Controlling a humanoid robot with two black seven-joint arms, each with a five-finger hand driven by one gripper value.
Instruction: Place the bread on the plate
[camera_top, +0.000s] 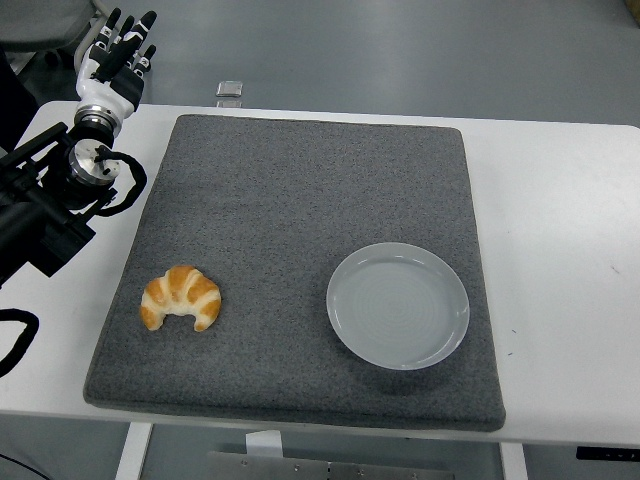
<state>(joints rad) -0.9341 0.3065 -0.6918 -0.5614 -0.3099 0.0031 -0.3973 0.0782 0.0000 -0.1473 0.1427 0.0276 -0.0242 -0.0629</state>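
Bread (181, 297): a croissant on the grey mat (300, 200), front-left area, untouched. Left hand (117, 55) is raised at the table's far-left corner, fingers extended and loosely together, holding nothing as far as this angle shows. Croissant lies well toward the near edge from those fingers, long axis roughly left-right, tips pointing nearward. Plate (398, 305) sits to its right, apart, empty. Right hand not visible, so left is nearer. Open mat between; mat's left edge close by.

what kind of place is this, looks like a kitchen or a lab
Probably a robot lab or test bench, not a kitchen: a white table on a bare grey floor, a grey mat laid out with just a croissant and an empty plate.
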